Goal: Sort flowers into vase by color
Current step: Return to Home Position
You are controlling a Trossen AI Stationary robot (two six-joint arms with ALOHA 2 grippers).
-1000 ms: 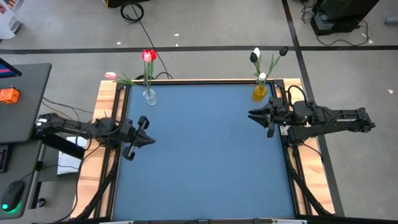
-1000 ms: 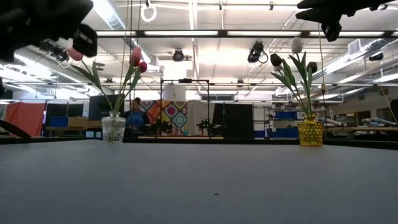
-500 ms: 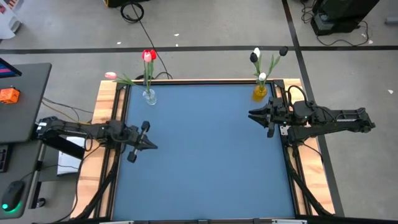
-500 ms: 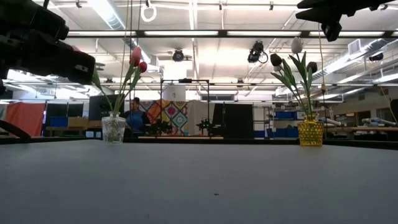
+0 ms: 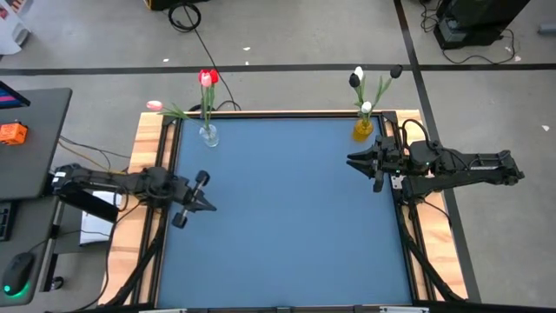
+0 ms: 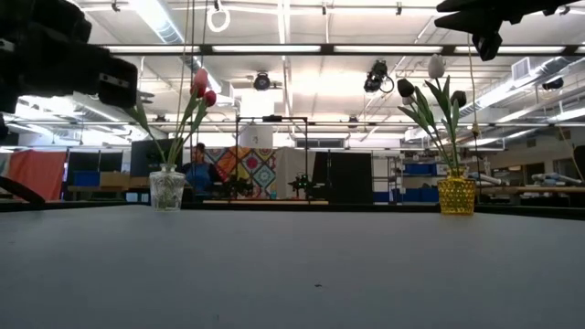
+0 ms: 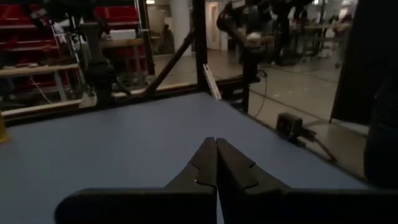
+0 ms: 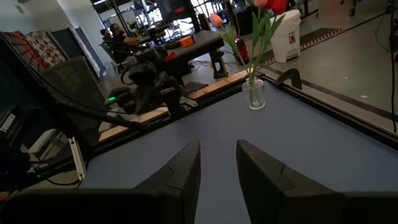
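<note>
Blue counter top (image 5: 287, 217): matt, smooth, even, no glare; cloth or laminate, cannot tell.
Pale wooden border (image 5: 143, 148): bare planks, unpainted, dull.
Clear glass vase (image 6: 167, 190): glossy, with a cut pattern on the body.
Yellow glass vase (image 6: 456, 195): translucent, bumpy all over, catches light.
Red and pink artificial tulips (image 5: 208, 78): heads matt and soft-looking; thin green stems plastic-looking, slightly shiny.
Left pincer (image 7: 216, 144): dark fingers, matt, smooth, plastic-looking.
Right pincer (image 8: 217, 146): same dark matt finish.
Grey floor (image 5: 295, 78): concrete-looking, smooth, faint sheen.
</note>
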